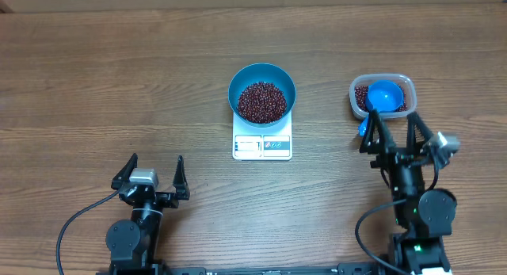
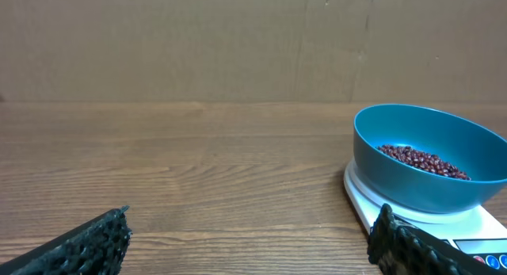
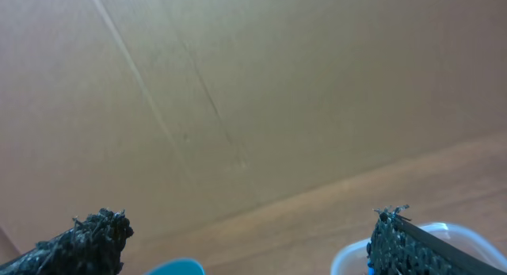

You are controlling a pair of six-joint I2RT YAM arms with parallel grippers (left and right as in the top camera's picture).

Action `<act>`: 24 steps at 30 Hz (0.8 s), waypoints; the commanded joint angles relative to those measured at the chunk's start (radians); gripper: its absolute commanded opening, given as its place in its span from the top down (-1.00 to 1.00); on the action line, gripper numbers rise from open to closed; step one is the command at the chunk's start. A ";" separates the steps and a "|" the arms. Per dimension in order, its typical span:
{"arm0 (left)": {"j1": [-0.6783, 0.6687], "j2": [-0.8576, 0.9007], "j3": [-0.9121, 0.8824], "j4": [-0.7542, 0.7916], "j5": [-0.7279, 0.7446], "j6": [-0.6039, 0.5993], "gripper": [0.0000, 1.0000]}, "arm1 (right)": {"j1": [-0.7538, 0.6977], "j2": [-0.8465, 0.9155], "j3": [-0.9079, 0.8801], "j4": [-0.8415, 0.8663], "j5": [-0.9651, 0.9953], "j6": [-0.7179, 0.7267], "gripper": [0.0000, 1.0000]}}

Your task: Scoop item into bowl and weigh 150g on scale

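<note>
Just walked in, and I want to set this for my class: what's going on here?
A two-armed robot is weighing out beans. A heap sits in the teal bowl on the white scale; the blue scoop lies in the clear tub with more beans. Both claws are open and empty: the right claw just short of the tub, the left claw off to the left, near nothing.

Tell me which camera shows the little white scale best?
The overhead view: the scale is seen from above, its display panel plain, the bowl on top. The left wrist view catches only a part of it under the bowl, with some of the panel. The right wrist view misses it entirely.
</note>
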 commanded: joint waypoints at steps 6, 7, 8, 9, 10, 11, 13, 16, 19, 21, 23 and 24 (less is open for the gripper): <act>0.007 -0.009 -0.003 -0.003 -0.013 -0.005 -0.99 | 0.005 -0.220 -0.122 -0.042 -0.028 -0.113 -1.00; 0.007 -0.009 -0.003 -0.003 -0.013 -0.005 -0.99 | 0.005 -0.244 -0.129 -0.061 -0.027 -0.114 -1.00; 0.007 -0.009 -0.003 -0.003 -0.013 -0.005 -0.99 | 0.005 -0.272 -0.138 -0.083 -0.027 -0.117 -1.00; 0.007 -0.009 -0.003 -0.003 -0.013 -0.005 -0.99 | 0.005 -0.291 -0.145 -0.100 -0.027 -0.117 -1.00; 0.007 -0.009 -0.003 -0.003 -0.013 -0.005 -0.99 | 0.005 -0.317 -0.156 -0.120 -0.027 -0.117 -1.00; 0.007 -0.009 -0.003 -0.003 -0.013 -0.005 -0.99 | 0.005 -0.336 -0.162 -0.143 -0.027 -0.117 -1.00; 0.007 -0.009 -0.003 -0.003 -0.013 -0.005 -0.99 | 0.005 -0.379 -0.161 -0.218 -0.028 -0.129 -1.00; 0.007 -0.009 -0.003 -0.003 -0.013 -0.005 -0.99 | 0.005 -0.438 -0.161 -0.310 -0.028 -0.163 -1.00; 0.007 -0.009 -0.003 -0.003 -0.013 -0.005 -0.99 | 0.005 -0.508 -0.161 -0.421 -0.028 -0.190 -1.00; 0.007 -0.009 -0.003 -0.003 -0.013 -0.005 -0.99 | 0.005 -0.531 -0.161 -0.478 -0.028 -0.218 -1.00; 0.007 -0.009 -0.003 -0.003 -0.013 -0.005 -0.99 | 0.004 -0.532 -0.161 -0.515 -0.028 -0.229 -1.00; 0.007 -0.009 -0.003 -0.003 -0.013 -0.005 -0.99 | 0.004 -0.532 -0.161 -0.526 -0.028 -0.239 -1.00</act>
